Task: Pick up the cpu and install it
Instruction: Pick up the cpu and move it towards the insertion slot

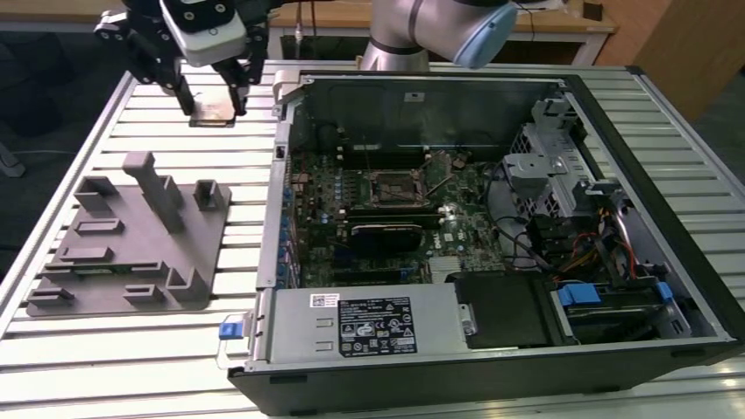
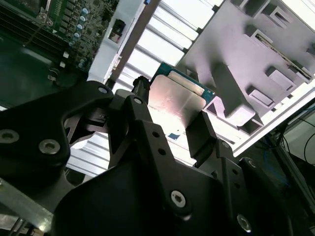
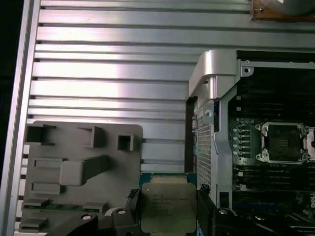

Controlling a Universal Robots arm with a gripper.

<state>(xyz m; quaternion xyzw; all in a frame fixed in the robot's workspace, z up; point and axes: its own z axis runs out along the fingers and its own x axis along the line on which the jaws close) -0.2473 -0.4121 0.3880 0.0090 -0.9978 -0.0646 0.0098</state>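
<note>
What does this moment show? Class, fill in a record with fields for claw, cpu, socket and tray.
claw: shut on the cpu, over the slatted table
cpu: gripped by its edges, outside the computer case
socket: no chip in it, inside the case
tray: grey, on the table beside the case

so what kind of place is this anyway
Probably a robotics lab bench set up for PC assembly: an open PC case with its motherboard bare lies on a slotted metal table, and a robot arm has a cpu between its jaws.
</note>
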